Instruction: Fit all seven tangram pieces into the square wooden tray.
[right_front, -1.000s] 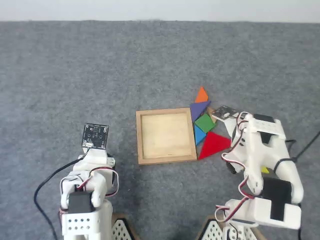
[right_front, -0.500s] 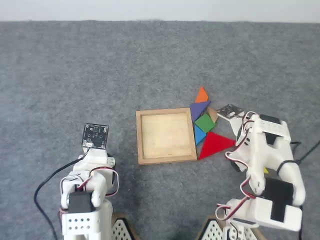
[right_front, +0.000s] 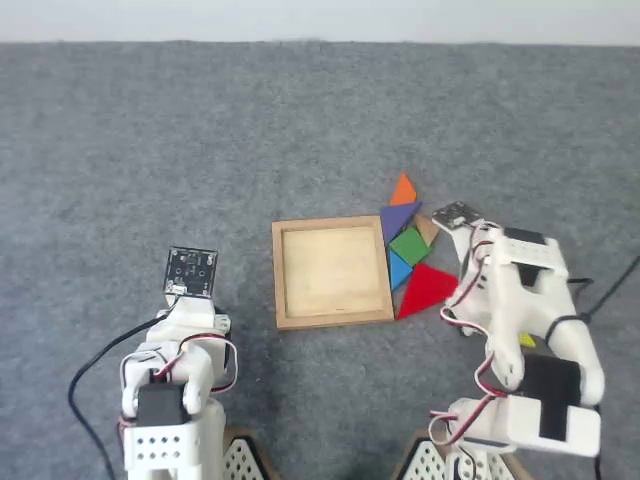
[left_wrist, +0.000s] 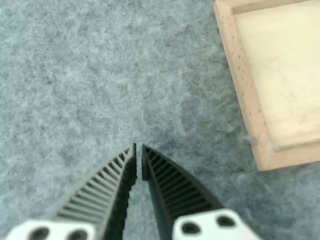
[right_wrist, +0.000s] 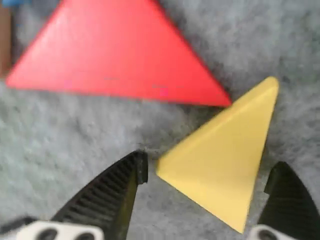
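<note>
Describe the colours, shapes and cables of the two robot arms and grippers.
The left arm and right arm are white plastic shells with black motor blocks. Thin red, white and black wires loop along the joints. The left gripper and right gripper have black ribbed fingers on white mounts.

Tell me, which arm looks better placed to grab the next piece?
Right. The right gripper hangs open around the yellow triangle, beside the red triangle; the left gripper sits shut over carpet beside the tray.
</note>
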